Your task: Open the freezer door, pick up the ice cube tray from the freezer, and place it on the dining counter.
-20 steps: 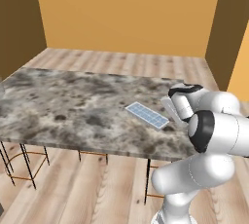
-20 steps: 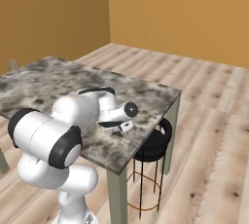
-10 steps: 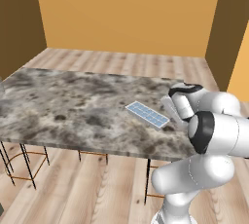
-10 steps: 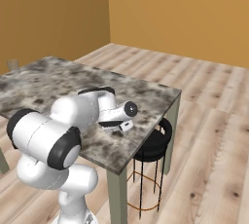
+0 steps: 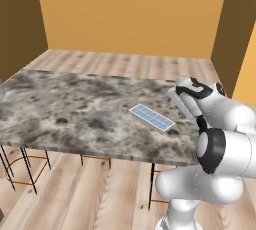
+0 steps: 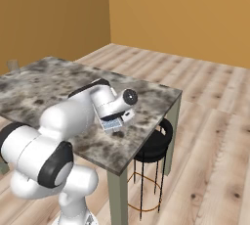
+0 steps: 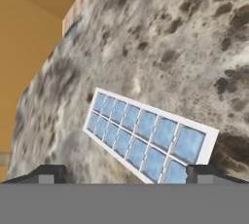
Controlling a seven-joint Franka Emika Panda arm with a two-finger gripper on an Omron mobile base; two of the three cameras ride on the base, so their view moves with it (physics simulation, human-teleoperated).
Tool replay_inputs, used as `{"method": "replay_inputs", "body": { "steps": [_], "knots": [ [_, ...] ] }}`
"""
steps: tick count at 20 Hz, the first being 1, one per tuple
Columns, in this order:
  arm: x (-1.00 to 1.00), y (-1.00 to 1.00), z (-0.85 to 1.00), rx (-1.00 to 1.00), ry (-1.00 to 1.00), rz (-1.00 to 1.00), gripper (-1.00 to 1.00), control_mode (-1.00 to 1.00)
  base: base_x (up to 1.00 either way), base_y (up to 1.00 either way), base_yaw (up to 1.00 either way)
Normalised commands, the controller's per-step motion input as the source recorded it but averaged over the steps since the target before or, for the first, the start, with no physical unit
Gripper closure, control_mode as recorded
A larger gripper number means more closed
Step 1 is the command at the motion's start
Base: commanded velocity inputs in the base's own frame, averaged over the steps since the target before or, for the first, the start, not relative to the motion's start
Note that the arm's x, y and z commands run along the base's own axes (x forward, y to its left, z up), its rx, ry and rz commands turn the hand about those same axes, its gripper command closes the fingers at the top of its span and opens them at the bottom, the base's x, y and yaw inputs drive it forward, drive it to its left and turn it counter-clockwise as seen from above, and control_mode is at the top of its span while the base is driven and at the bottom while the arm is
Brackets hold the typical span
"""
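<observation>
**Tray released on the dining counter, fingers spread wide**

The gripper [image 7: 124, 174] has let go within the last second: its fingers, which stood closer about the ice cube tray [image 5: 151, 117] a second ago, are now fully apart, one dark tip at 7 o'clock and the other at 5 o'clock along the bottom of the hand view, with the tray's near end between them and no pad visibly pressing it. The tray itself has not shifted across the earlier base views; it lies flat on the dining counter [image 5: 60, 111], toward the slab's end nearest the robot and clear of the edges. In the left base view it sits at about 9 o'clock from the hand. That reads as the placing step done, so the task looks essentially complete and only a clean retreat is left.

The arm is folded close over the counter's end, its elbow bulking low in both base views, the wrist bent so the hand looks down and along the tray from just behind it. In the right base view the hand hovers right over the tray's corner, beside a black stool [image 6: 155, 143] tucked under the counter
</observation>
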Motion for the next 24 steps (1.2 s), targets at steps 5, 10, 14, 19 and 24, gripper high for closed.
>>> {"method": "replay_inputs", "body": {
  "steps": [5, 10, 14, 19, 24],
  "knots": [
    [-0.03, -0.18, 0.41, -0.18, 0.0, 0.0, -1.0, -1.0, 0.0, 0.0, 0.0],
    [-0.15, 0.0, 0.41, -0.27, 0.0, 0.0, -1.0, -1.0, 0.0, 0.0, 0.0],
    [-0.48, 0.0, 0.23, -0.32, 0.0, 0.0, -1.0, -1.0, 0.0, 0.0, 0.0],
    [-1.0, 0.01, 0.03, -0.36, 0.0, 0.04, -1.0, -1.0, 0.0, 0.0, 0.0],
    [-1.0, 0.0, 0.06, -0.33, -0.02, 0.07, -1.0, -1.0, 0.0, 0.0, 0.0]
  ]
}}
